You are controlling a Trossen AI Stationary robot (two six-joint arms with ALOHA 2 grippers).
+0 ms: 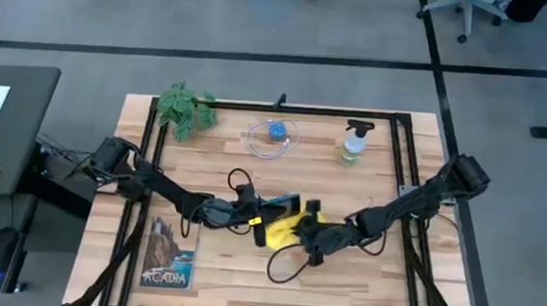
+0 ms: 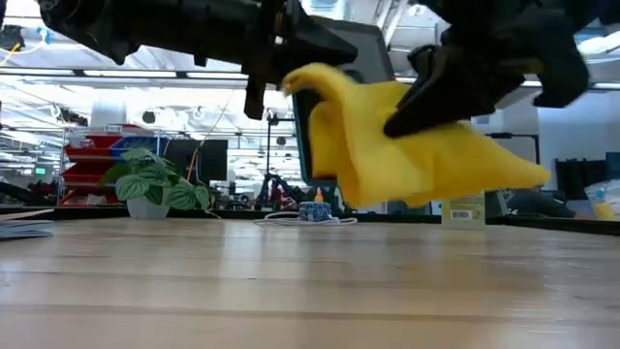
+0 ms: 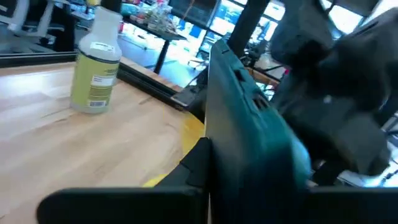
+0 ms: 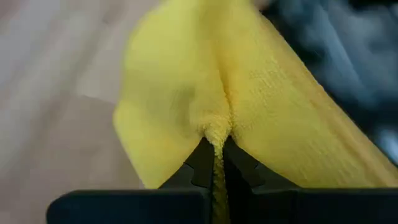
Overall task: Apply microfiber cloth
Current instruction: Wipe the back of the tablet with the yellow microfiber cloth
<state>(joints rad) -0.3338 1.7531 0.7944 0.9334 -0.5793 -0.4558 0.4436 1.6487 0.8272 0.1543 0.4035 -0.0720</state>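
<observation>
- Fingers of my right gripper [image 4: 216,163] are pinched tight on a fold of the microfiber cloth [image 4: 249,93]; in the right wrist view the yellow fabric bunches up right where the two tips meet.
- Over on my left gripper [image 3: 208,165], the fingers are clamped on the edge of the dark tablet [image 3: 249,124], which stands tilted up on its side (the left wrist view shows its teal-tinted face running away from the camera).
- From above, both arms meet near the middle of the table [image 1: 226,275], a little toward its front edge; the cloth [image 1: 288,226] sits between them, draped against the tablet [image 1: 280,204].
- From table height, I see the cloth [image 2: 407,145] lifted clear of the wood, hanging over the tablet's face [image 2: 349,58], with the right gripper [image 2: 426,111] holding it from the side.
- Along the far edge stand a small potted plant [image 1: 185,108], a coiled cable with a blue object in it [image 1: 275,137] and a spray bottle [image 1: 353,144].
- A booklet [image 1: 168,254] lies near the front left corner.
</observation>
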